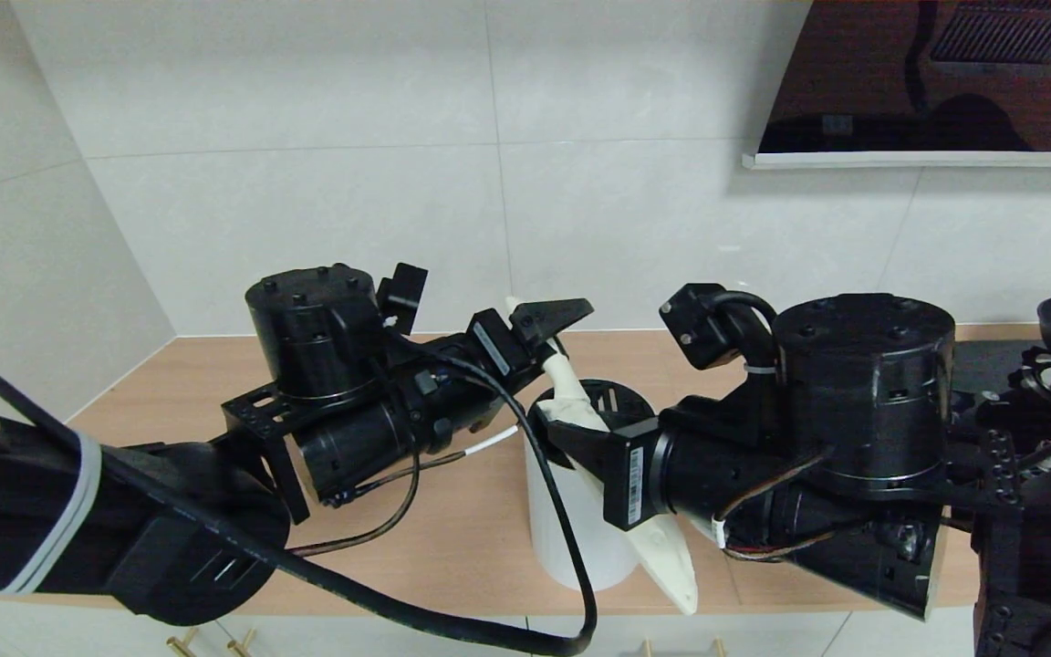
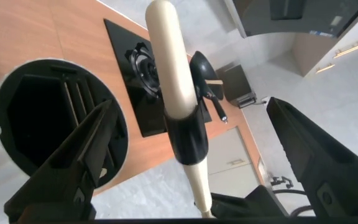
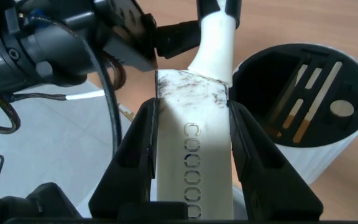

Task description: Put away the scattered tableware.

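You can read no text here. 1 white barcode sticker sits on the right gripper's black body, toward 5 o'clock from the head view's middle; its print is too small to make out.

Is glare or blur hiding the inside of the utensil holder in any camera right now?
Head view: no glare, but the arms cover most of the holder. Left wrist view: its inside sits in deep shadow, and the left arm's near fingers look soft. Right wrist view: evenly lit, the slotted inside is plain to see; the knife is bright but readable.
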### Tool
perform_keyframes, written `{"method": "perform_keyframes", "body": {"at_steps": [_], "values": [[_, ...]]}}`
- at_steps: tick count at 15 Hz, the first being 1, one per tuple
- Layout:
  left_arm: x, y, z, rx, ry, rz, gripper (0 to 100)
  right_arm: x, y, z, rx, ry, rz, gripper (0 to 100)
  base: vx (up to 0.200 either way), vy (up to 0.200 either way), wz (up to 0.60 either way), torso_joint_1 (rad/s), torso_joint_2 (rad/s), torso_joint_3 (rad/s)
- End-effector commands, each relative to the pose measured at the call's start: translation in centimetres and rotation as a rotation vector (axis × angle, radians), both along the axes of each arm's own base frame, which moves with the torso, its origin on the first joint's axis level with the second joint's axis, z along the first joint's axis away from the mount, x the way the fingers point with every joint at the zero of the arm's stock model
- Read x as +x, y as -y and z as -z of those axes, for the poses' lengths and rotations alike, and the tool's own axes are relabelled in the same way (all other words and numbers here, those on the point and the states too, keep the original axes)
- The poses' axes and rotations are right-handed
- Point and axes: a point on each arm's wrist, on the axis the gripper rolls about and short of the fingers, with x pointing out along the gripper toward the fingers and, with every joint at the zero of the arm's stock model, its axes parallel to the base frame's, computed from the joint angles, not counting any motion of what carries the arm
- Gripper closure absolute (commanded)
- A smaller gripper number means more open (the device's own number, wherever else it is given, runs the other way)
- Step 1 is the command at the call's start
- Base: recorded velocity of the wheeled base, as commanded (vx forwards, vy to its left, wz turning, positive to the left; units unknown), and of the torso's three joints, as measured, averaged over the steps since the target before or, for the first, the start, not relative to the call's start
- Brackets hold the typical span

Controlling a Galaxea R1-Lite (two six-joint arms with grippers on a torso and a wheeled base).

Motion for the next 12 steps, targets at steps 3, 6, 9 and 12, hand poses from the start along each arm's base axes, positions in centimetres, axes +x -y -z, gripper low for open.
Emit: {"method": "perform_keyframes", "body": {"at_steps": [3,6,9,12], "values": [[0.0,0.0,-0.02,-0.001,0.001,-0.002,0,0.0,-0.09,0.21,-0.006,-0.005,-0.001,100,0.0,0.0,0.0,0.0,0.0,0.0],[0.02,0.01,0.03,0.0,-0.001,-0.002,0,-0.01,-0.07,0.15,-0.004,-0.003,-0.001,100,0.0,0.0,0.0,0.0,0.0,0.0],[-0.04,0.04,-0.02,0.0,0.002,0.001,100,-0.01,-0.07,0.15,-0.004,-0.003,-0.001,100,0.0,0.0,0.0,0.0,0.0,0.0],[-0.08,0.02,0.19,0.003,-0.006,0.006,100,-0.01,-0.07,0.15,-0.004,-0.003,-0.001,100,0.0,0.0,0.0,0.0,0.0,0.0]]}}
